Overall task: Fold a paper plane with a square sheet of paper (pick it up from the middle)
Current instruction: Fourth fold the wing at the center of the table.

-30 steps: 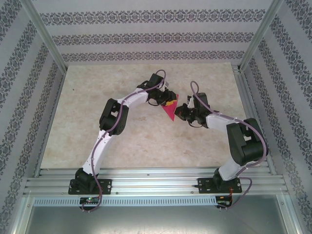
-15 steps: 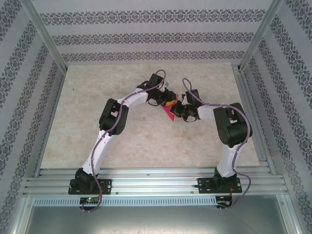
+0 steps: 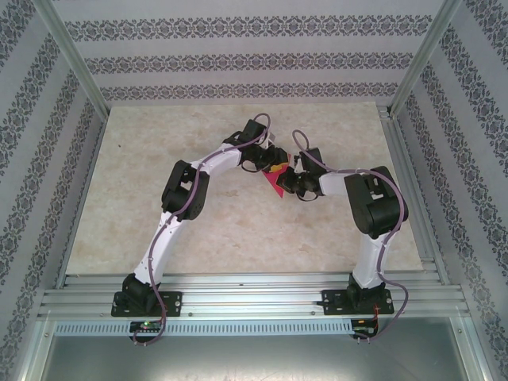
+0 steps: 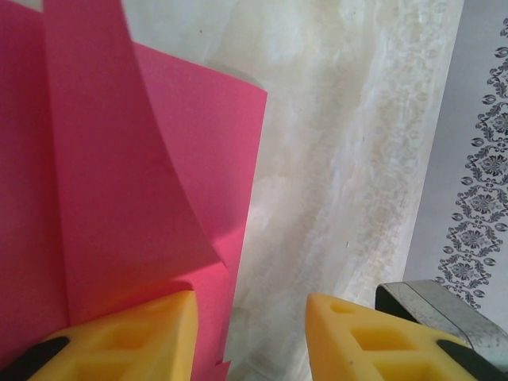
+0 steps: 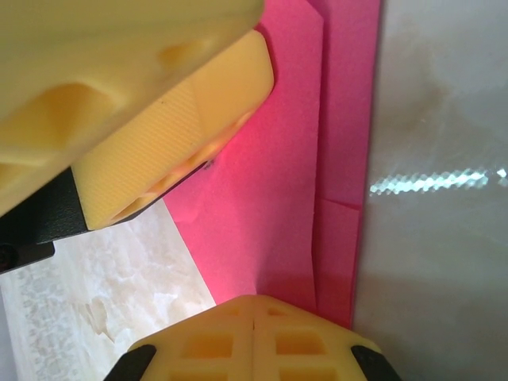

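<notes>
and here's the square sheet of paper [image 4: 119,175], creased into layers, lying on the table [image 4: 341,159] right at both sets of fingertips. the left gripper [image 4: 250,302] stands partly open with nothing pinched: the pink sheet spreads out beyond one finger, a raised flap curls up past it, and the sheet's edge runs into the gap between the two fingers. the right gripper [image 5: 252,303] is closed tight, finger against finger, tips down on the paper just beside a fold line; whether a layer is caught between them, can't tell. judging by that curling flap, this stuff is feather-light, thin and springy, likely to slide on the smooth top and to crumple if squeezed hard. best hold looks like a gentle pinch on the flap's free edge, the other fingertips pinning the flat layers beside the crease.
</notes>
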### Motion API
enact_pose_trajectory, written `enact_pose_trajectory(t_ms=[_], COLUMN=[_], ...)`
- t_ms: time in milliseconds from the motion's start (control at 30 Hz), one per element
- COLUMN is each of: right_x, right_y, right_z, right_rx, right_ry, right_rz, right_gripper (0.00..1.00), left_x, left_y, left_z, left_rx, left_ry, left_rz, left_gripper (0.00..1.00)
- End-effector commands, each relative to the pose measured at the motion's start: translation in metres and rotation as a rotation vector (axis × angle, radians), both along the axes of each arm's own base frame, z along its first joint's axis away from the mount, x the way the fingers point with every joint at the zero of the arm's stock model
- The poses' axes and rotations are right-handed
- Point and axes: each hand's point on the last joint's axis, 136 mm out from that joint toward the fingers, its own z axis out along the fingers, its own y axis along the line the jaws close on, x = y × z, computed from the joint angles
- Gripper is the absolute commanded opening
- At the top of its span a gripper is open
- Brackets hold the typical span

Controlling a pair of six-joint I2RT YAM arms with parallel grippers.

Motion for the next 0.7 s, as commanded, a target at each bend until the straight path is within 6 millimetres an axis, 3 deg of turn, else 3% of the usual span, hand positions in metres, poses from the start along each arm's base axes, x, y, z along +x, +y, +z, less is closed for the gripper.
enact_pose_trajectory(t_ms=[0,433,667], right_x=[-0.05,-0.055,-0.057], right_y=[-0.024,-0.023,-0.025], right_z=[-0.058,-0.064,-0.064], right_rx=[-0.11,-0.086,-0.091], right_ry=[0.199,0.222,0.229], right_rz=[-0.014,0.0,0.006], right_gripper=[0.0,0.0,0.0], left_x=[0.002,0.046,0.062], left_y=[0.008,0.016,0.01], left_z=[-0.019,-0.013,-0.005], left_rx=[0.054,0.001,-0.05], left_ry=[0.028,-0.016,-0.046], left_rz=[0.009,0.078,0.106], left_gripper=[0.42,0.49,0.53])
